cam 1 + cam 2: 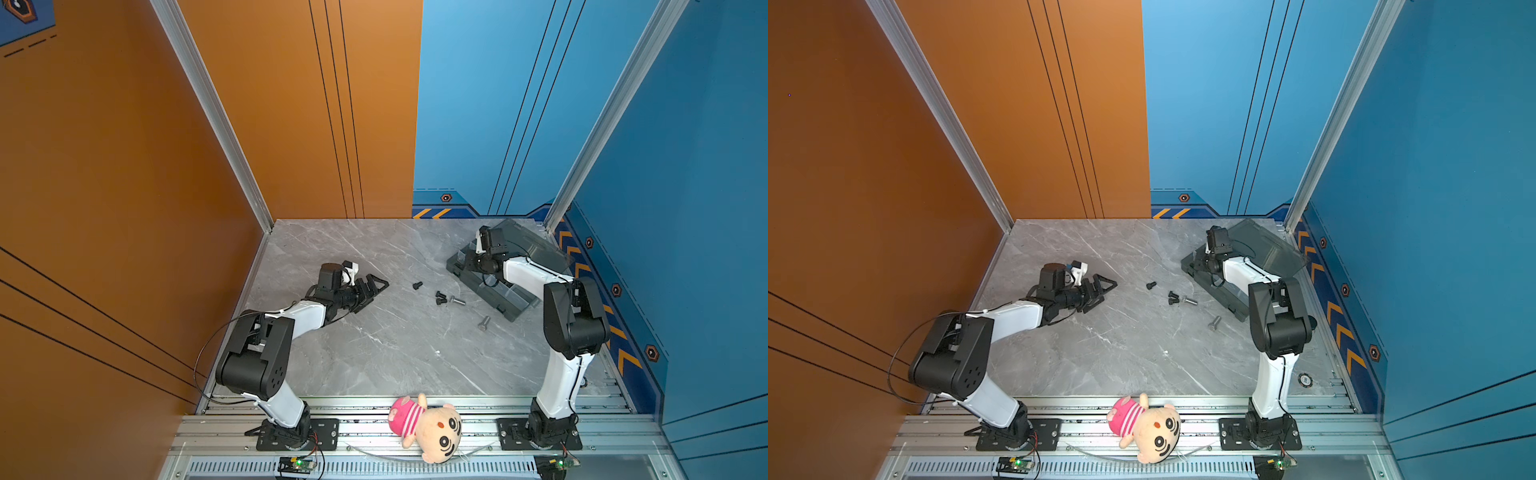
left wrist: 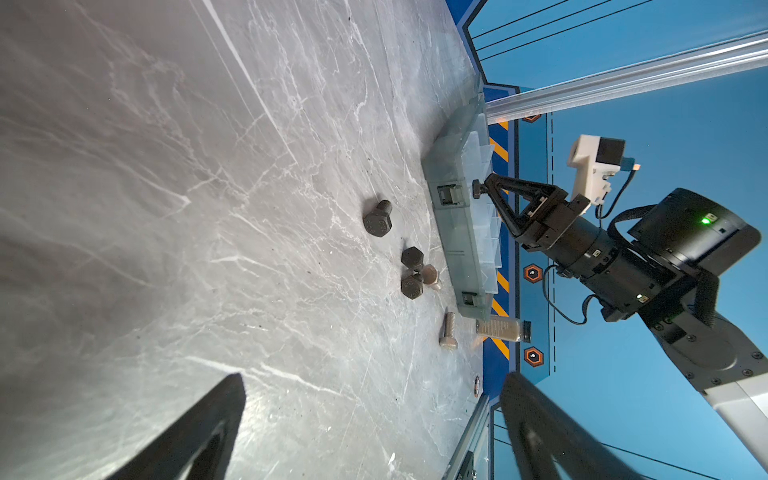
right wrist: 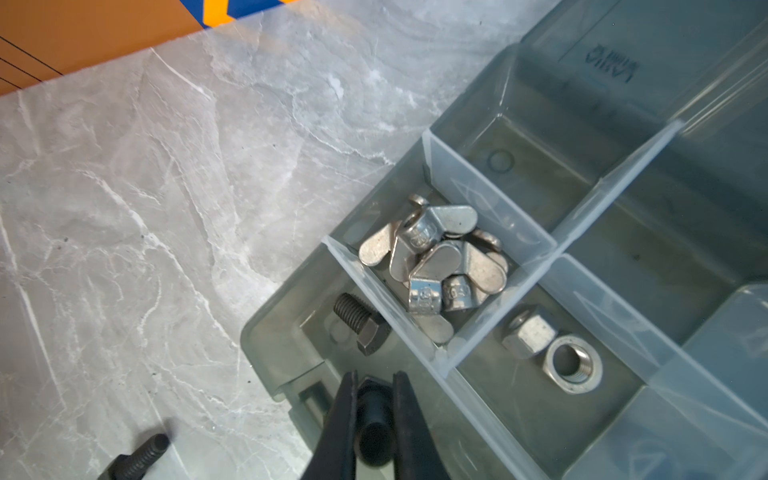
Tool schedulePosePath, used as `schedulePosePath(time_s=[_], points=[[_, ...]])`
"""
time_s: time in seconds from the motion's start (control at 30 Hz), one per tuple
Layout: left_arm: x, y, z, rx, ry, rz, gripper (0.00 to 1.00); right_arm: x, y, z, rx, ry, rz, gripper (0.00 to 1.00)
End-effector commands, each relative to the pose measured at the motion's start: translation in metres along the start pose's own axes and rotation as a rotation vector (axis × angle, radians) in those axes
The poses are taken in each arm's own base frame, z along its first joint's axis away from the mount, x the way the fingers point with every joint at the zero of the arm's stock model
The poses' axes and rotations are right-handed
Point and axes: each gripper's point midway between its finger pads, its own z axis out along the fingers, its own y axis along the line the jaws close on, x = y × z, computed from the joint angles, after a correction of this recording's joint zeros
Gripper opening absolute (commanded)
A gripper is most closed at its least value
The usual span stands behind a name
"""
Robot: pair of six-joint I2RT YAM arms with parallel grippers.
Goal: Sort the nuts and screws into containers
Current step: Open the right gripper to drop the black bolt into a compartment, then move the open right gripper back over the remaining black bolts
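Observation:
The smoky-grey organizer box (image 1: 512, 309) lies open at the back right, and its compartments are the containers. My right gripper (image 3: 374, 376) hangs over a near compartment, shut on a black screw (image 3: 376, 424). Another black screw (image 3: 361, 328) lies in that compartment. Silver wing nuts (image 3: 436, 257) fill the neighbouring one, and two hex nuts (image 3: 573, 365) sit in a third. On the table lie loose black screws (image 1: 417, 285) (image 1: 440, 297), a small silver screw (image 1: 457, 300) and a larger silver screw (image 1: 484, 323). My left gripper (image 1: 376, 291) hangs open over the table, left of them.
The box's hinged lid (image 1: 536, 245) stands tilted behind my right wrist. A small beige jar (image 2: 503, 330) with a black cap stands near the box's end by the right wall. A plush doll (image 1: 424, 424) lies on the front rail between the arm bases.

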Motion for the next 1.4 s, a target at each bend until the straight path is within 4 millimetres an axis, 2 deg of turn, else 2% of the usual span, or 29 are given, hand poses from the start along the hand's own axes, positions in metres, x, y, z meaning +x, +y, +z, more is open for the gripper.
schedulePosePath(time_s=[0.0,0.23,0.43,0.67,0.93,1.07,1.37], points=[[-0.002,-0.011,0.001,0.028,0.001,0.014,0.98,-0.007,0.001,0.0,0.001,0.0,0.016,0.17],[-0.002,-0.011,0.0,0.029,0.001,0.015,0.98,-0.009,0.002,-0.005,-0.004,0.003,0.011,0.35],[-0.002,-0.011,0.0,0.03,0.002,0.016,0.98,-0.013,0.013,-0.022,-0.053,-0.008,0.004,0.39],[-0.002,-0.013,-0.001,0.034,-0.001,0.022,0.98,-0.007,0.046,-0.049,-0.198,0.005,-0.006,0.41],[-0.002,-0.014,-0.001,0.037,0.001,0.021,0.98,0.02,0.097,-0.062,-0.403,0.116,-0.019,0.44],[-0.002,-0.013,-0.001,0.035,0.001,0.02,0.98,0.033,0.114,-0.06,-0.426,0.152,-0.039,0.45],[-0.003,-0.012,-0.001,0.031,-0.003,0.017,0.98,0.063,0.141,-0.038,-0.349,0.246,0.003,0.46]])
